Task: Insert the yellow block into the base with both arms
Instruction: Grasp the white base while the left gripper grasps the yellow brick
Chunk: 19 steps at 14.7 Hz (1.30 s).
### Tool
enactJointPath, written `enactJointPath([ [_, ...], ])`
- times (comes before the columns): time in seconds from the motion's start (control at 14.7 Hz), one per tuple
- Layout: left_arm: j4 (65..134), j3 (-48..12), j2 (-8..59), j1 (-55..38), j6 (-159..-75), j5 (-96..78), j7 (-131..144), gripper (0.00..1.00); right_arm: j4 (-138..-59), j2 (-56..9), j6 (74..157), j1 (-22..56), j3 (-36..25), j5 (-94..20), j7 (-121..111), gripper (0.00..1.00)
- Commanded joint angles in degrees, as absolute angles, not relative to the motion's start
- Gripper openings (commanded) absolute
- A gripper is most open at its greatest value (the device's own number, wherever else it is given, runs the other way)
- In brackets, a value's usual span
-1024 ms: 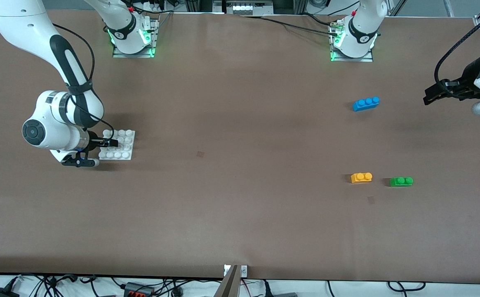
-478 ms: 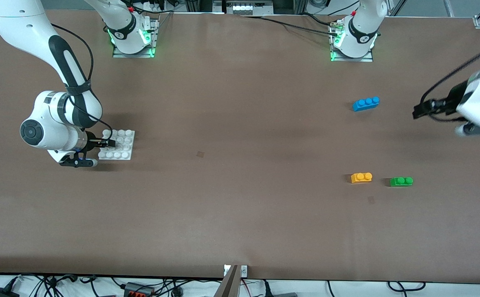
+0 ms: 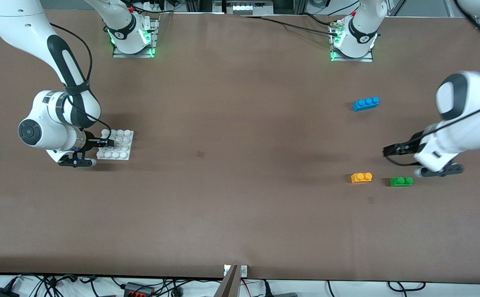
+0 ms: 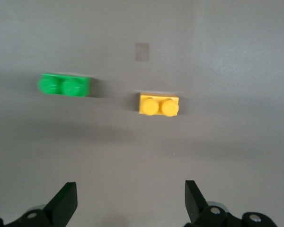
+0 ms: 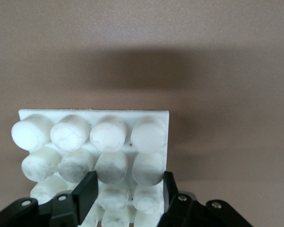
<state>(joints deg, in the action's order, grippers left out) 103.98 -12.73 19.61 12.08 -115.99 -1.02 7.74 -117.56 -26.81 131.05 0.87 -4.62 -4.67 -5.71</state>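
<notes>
The yellow block (image 3: pixel 361 177) lies on the table toward the left arm's end, studs up, beside the green brick (image 3: pixel 401 181). In the left wrist view the yellow block (image 4: pixel 159 105) lies ahead of the fingers. My left gripper (image 3: pixel 388 150) is open and empty, over the table close to both bricks; its fingers (image 4: pixel 64 205) stand wide apart. The white base (image 3: pixel 122 151) lies toward the right arm's end. My right gripper (image 3: pixel 107 142) is shut on the base's edge, and its fingers (image 5: pixel 87 191) straddle two rows of studs on the base (image 5: pixel 92 114).
A blue three-stud brick (image 3: pixel 365 103) lies farther from the front camera than the yellow block. The green brick also shows in the left wrist view (image 4: pixel 64 85). Small dark marks sit on the table (image 3: pixel 200 154) and near the yellow block (image 3: pixel 371 199).
My left arm has swung down from the table's end toward the yellow and green bricks. My right gripper and the base have shifted slightly toward the right arm's end.
</notes>
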Motion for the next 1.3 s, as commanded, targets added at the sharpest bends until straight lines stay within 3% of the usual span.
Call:
enactJointPath([
  [0.0, 104.2, -12.8, 22.5, 8.7, -121.3, -1.8, 11.8, 1.00, -117.7, -29.6, 131.6, 1.7, -4.0, -4.0, -6.8, 0.54],
  [0.34, 104.2, -12.7, 29.2, 8.3, -129.9, 1.5, 12.4, 1.00, -117.8, -30.1, 131.3, 8.5, -4.0, -4.5, -3.0, 0.54],
  [0.68, 104.0, -12.7, 30.1, 8.2, -131.8, 5.4, 12.3, 1.00, -116.7, -30.6, 131.7, 20.8, -4.0, -4.9, 7.7, 0.54],
  [1.09, 104.0, -12.8, 32.3, 8.1, -136.0, 7.8, 11.8, 1.00, -107.2, -37.5, 131.3, 32.8, -4.0, -5.4, 22.7, 0.55],
  [1.23, 104.0, -12.8, 33.0, 8.1, -136.3, 7.8, 11.8, 1.00, -102.2, -40.7, 131.3, 36.7, -4.0, -9.7, 27.7, 0.59],
])
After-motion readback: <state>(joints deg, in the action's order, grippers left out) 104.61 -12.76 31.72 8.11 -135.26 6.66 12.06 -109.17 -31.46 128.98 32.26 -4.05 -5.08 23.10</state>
